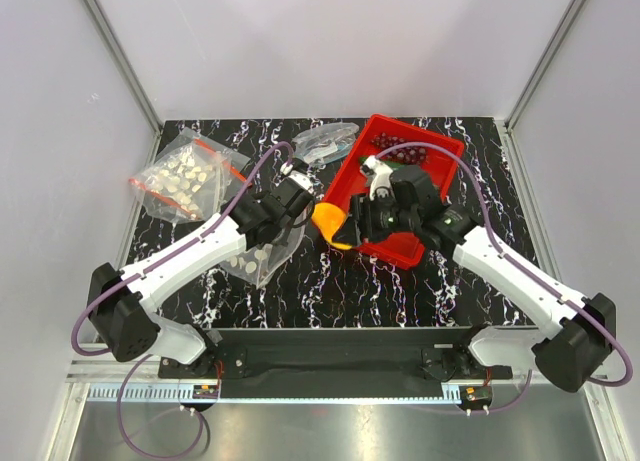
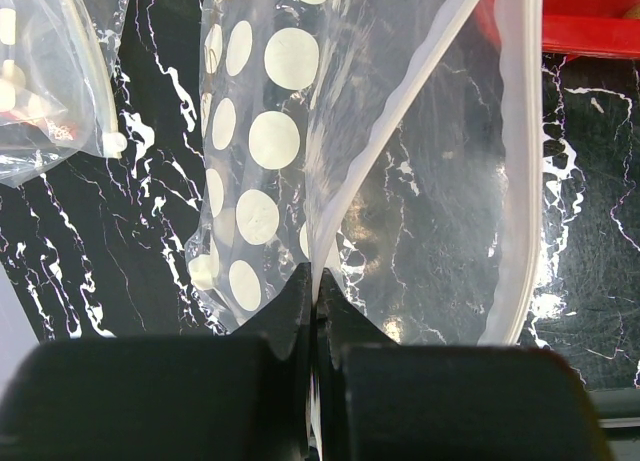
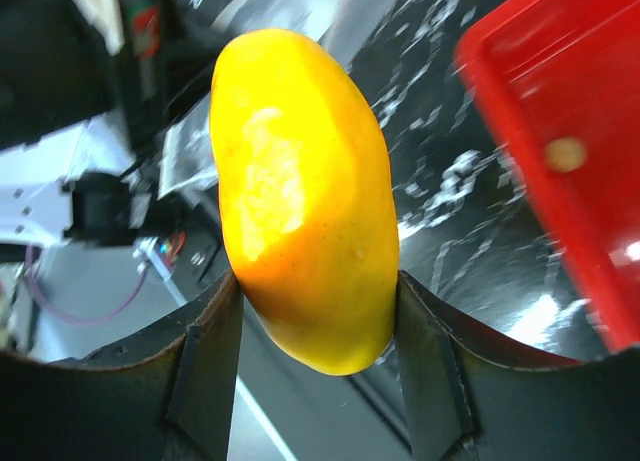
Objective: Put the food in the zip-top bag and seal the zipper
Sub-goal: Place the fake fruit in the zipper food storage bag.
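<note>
The biggest risk sits with the zip-top bag (image 2: 250, 141). The left claw (image 2: 315, 303) is clamped on only one thin lip of its mouth, so the opposite lip hangs loose out to the claw's right. If that opening sags or folds flat against the worktop (image 1: 340, 291), the food may well strike plastic instead of going in. A tug could also slip the film out of the pinch. The red tray (image 1: 398, 249) stands close beside the right claw, and a swing towards the bag might clip its wall. The orange-yellow fruit (image 3: 300, 181) is smooth and rounded, gripped across its lower part only, so it could twist or squirt free.

The bag's dotted panel stretches away ahead of the left claw, with its edge trapped between the fingers. The fruit stands between the right claw's (image 3: 318, 279) closed fingers, mostly projecting beyond the tips, and is near the bag's mouth but not yet inside.
</note>
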### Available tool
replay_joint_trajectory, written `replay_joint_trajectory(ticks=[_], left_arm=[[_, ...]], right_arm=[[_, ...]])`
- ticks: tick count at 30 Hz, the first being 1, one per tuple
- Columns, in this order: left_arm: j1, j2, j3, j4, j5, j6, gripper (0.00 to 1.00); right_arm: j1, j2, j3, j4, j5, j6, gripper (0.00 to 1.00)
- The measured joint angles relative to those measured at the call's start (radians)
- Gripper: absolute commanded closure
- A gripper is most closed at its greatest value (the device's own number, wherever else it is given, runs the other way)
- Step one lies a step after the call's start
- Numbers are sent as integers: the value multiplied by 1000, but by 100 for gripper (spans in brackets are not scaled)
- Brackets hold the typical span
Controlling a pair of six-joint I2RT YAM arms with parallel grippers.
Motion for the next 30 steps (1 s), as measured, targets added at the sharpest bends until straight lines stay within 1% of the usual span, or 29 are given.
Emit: replay_joint_trajectory(ticks=[5,12,21,30], left_arm=[[0,0,0,0,0,0,100],[0,0,0,0,0,0,100],[0,-16,-2,9,2,9,100],[-10,-27,-6,29,24,26,100]], right_arm=[[78,26,-6,3,-15,56,59],[130,121,-6,34,-11,107,60],[134,251,-6,75,17,150,62],[134,324,24,131,22,207,63]])
